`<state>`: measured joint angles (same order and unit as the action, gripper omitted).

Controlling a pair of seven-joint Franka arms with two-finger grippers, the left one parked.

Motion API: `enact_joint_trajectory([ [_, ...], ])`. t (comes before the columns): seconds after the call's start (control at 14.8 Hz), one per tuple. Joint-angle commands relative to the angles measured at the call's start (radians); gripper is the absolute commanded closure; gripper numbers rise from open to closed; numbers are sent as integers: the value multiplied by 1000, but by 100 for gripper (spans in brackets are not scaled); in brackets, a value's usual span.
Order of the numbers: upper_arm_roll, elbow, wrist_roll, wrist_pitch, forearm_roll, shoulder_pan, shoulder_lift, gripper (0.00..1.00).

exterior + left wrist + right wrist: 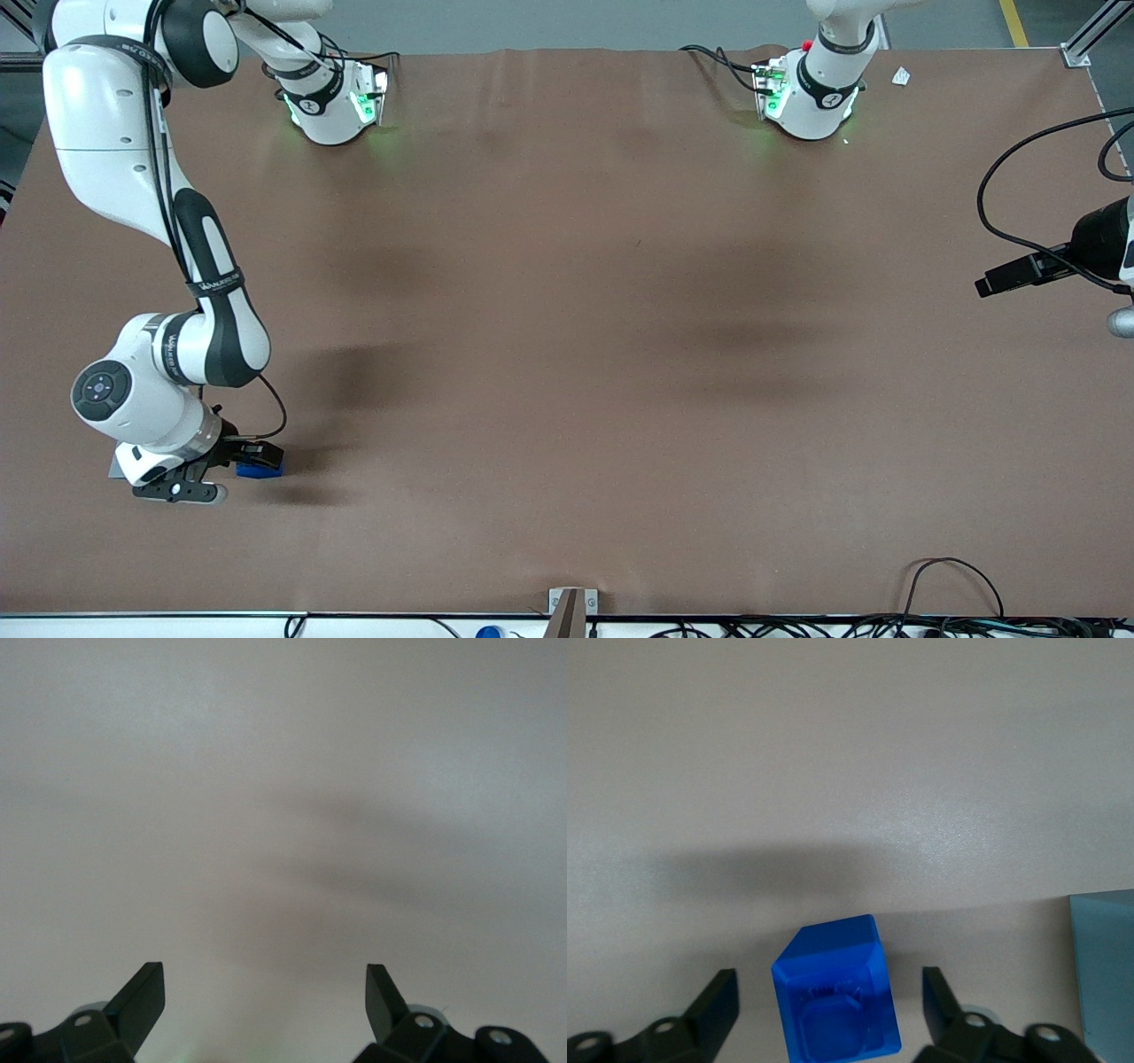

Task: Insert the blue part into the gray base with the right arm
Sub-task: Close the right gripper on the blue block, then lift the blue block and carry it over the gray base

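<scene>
The blue part (262, 471) is a small bright blue cube on the brown table, near the front edge at the working arm's end. In the right wrist view the blue part (837, 997) lies between my two black fingers, with a gap on each side. The right arm's gripper (252, 458) (827, 980) is low over the cube, open, and grips nothing. The gray base (1107, 974) shows as a light gray block edge beside the cube. In the front view only a gray corner of the gray base (116, 464) shows under the arm's wrist.
The brown table mat (567, 354) spreads wide toward the parked arm's end. Both arm bases (332, 102) stand at the table's edge farthest from the front camera. Cables (948, 585) lie at the front edge.
</scene>
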<state>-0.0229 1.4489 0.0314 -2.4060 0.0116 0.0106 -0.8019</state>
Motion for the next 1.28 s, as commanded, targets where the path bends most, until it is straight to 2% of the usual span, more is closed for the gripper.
enact_joint_trajectory([
  [0.0, 9, -16, -28, 4, -10, 12, -3, 51],
  [0.13, 9, -18, -30, 7, -12, 11, -2, 82],
  [0.2, 9, -22, -30, 18, -10, 11, 1, 93],
  [0.27, 9, -30, -30, 28, -4, 14, 6, 97],
  [0.54, 11, -152, -85, 275, -4, 60, 30, 99],
  [0.81, 12, -251, -183, 410, -9, 123, 30, 100],
  [1.21, 12, -268, -315, 387, 16, 242, 21, 100],
])
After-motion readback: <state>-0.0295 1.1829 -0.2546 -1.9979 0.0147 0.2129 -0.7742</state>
